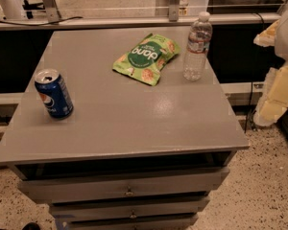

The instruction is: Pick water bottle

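The water bottle [197, 46] is clear ribbed plastic with a white cap and a white-and-red label band. It stands upright near the far right corner of the grey cabinet top [134, 114]. My gripper [273, 99] shows as pale yellow and white parts at the right edge of the view. It is beyond the cabinet's right side, to the right of the bottle and lower in the picture, apart from it. It holds nothing that I can see.
A green snack bag [146, 57] lies flat just left of the bottle. A blue Pepsi can [54, 93] stands upright near the left edge. Drawers [129, 188] sit below the top. A ledge and glass run behind; speckled floor lies to the right.
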Robot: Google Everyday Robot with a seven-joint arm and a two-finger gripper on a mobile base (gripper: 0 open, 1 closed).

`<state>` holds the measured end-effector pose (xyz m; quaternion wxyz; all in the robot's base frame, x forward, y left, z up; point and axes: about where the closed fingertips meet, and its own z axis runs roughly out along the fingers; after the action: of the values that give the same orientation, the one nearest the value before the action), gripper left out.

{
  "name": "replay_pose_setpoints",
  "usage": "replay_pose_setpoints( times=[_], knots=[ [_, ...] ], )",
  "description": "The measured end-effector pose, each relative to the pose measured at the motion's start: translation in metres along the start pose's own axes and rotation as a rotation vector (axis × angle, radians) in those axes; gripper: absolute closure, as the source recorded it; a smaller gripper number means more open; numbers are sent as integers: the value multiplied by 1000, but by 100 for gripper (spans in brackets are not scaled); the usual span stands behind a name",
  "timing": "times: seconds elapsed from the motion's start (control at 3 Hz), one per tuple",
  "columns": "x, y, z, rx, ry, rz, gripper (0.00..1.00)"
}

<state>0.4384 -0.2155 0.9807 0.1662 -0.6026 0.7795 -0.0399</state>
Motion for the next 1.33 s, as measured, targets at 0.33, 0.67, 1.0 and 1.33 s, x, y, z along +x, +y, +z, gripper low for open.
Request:
replay_pose_setpoints(
  times=[0.33, 0.67, 1.0, 1.33],
  knots=[
    [-1, -1, 0, 7, -4, 2, 0],
    [-2, -13, 15, 34, -50, 21, 0],
    [-3, -50, 55, 92, -141, 49, 0],
    [-5, -94, 93, 164, -217, 91, 0]
  ],
)
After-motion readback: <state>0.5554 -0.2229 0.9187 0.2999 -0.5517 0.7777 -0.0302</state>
